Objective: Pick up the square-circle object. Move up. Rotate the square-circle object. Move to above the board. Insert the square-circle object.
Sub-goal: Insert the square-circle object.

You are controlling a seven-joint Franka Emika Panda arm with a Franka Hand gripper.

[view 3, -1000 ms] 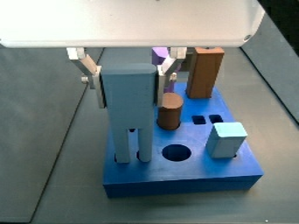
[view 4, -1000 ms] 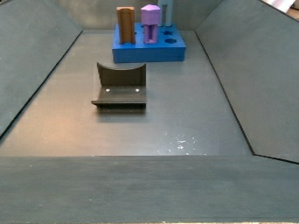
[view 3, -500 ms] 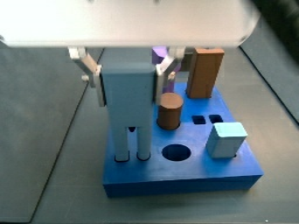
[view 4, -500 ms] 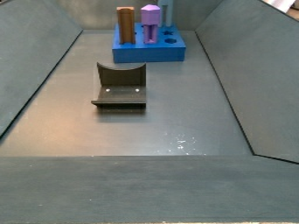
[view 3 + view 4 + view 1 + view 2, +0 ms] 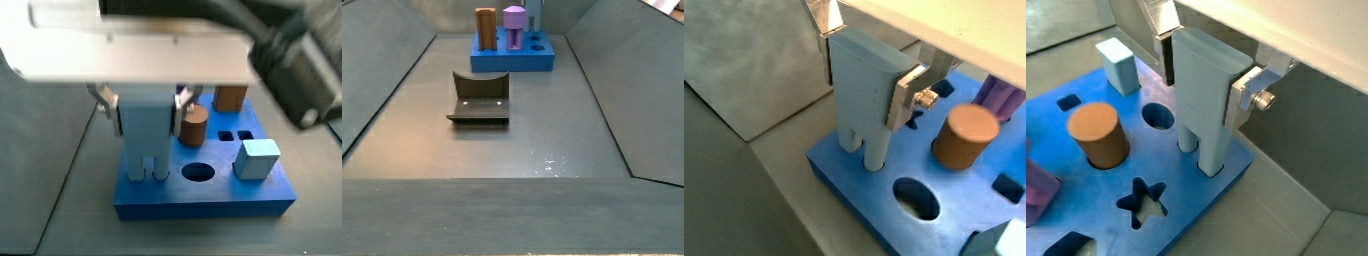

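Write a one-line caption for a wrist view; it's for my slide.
Tool holds the square-circle piece upright, its posts entering holes in the blue board.

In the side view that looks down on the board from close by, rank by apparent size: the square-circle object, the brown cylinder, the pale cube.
1. square-circle object, held upright in the gripper over the board
2-3. pale cube and brown cylinder: similar, and the cube sits nearer the camera, so unranked

gripper (image 5: 1203, 75): you're clamped on the square-circle object (image 5: 1204, 95), over the board (image 5: 1106, 190).
obstacle: brown cylinder (image 5: 1097, 136) near your fingers.
floor: open around the fixture (image 5: 480, 98).
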